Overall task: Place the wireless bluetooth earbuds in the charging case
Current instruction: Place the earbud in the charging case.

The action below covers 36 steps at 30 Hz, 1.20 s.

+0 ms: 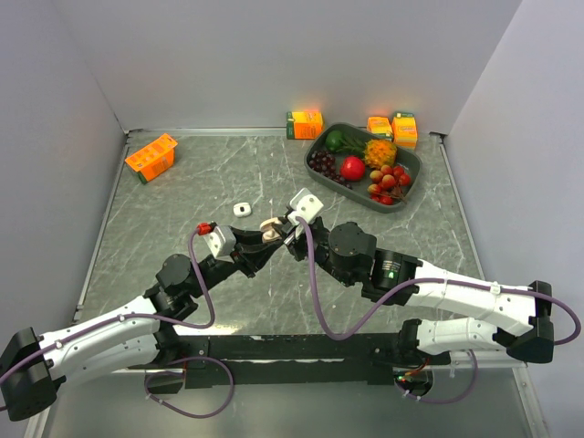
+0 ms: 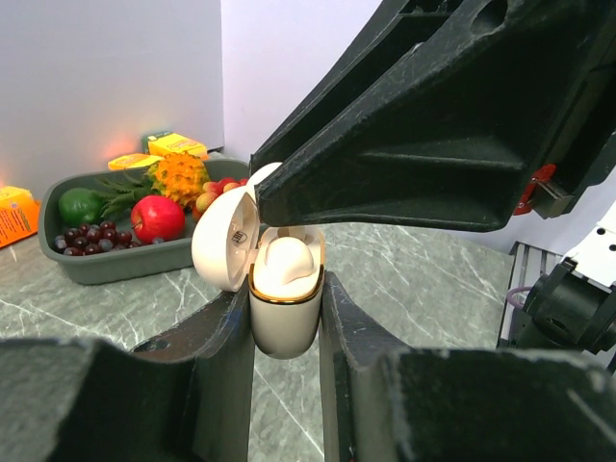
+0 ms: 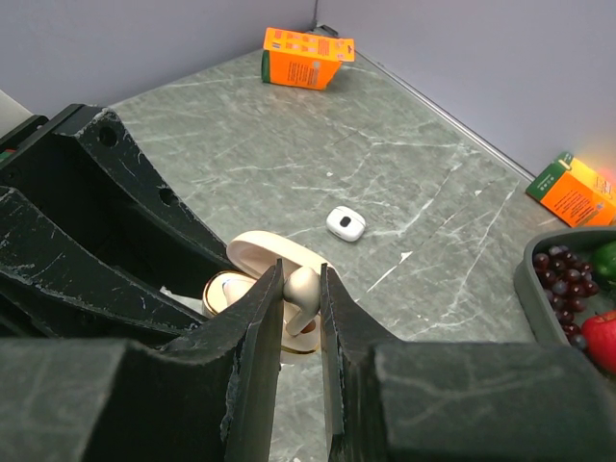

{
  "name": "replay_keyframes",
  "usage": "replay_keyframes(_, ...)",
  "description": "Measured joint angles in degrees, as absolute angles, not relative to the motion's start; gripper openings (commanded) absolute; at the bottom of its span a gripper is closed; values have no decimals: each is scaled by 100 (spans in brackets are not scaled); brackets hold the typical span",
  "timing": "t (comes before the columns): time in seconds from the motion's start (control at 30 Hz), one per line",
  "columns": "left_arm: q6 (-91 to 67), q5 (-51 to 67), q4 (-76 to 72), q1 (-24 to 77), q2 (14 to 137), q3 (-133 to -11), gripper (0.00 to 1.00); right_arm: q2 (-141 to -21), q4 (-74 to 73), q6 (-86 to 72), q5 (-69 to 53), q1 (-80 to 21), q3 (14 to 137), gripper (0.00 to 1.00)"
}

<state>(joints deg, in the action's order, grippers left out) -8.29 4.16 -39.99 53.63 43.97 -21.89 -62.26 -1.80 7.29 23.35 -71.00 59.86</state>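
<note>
Left gripper (image 2: 286,339) clamps the open beige charging case (image 2: 281,294) upright near the worktop's (image 1: 182,210) middle, steadying it so right gripper (image 3: 300,308), narrowly pinching a beige earbud (image 3: 302,286), can seat it inside.

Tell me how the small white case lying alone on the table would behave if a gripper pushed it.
The white case looks small, smooth and rounded, so it would probably slide or spin on the polished table rather than tip, since it lies flat. Hard-looking and tiny, it is likely stiff and light. Its glossy curved shell could slip from a loose pinch.
</note>
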Motion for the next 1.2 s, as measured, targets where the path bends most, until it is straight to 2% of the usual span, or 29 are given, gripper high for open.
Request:
replay_keyframes(0.03,-832,414,-4001,5363,4397,-2189,1,-6226,-180,725,2335,-7100,5986,0)
replay_keyframes(0.1,-845,405,-4001,5363,4397,-2189,1,-6226,-180,707,2340,-7100,5986,11)
replay_keyframes(0.13,-849,403,-4001,5363,4397,-2189,1,-6226,-180,698,2344,-7100,5986,22)
replay_keyframes(0.23,-871,386,-4001,5363,4397,-2189,1,-6224,-180,681,2359,-7100,5986,34)
replay_keyframes(0.7,-873,314,-4145,5363,4394,-2189,1,-6145,-327,598,2630,-7100,5988,63)
replay_keyframes(0.9,-878,311,-4200,5363,4394,-2189,1,-5964,-480,491,2563,-7100,6145,81)
replay_keyframes(1.1,-886,307,-4222,5363,4394,-2189,1,-5719,-528,381,2508,-7100,6462,82)
replay_keyframes(1.17,-886,307,-4224,5363,4394,-2189,1,-5651,-523,364,2519,-7100,6493,78)
replay_keyframes(1.2,-886,309,-4224,5363,4394,-2189,1,-5634,-523,351,2536,-7100,6499,73)
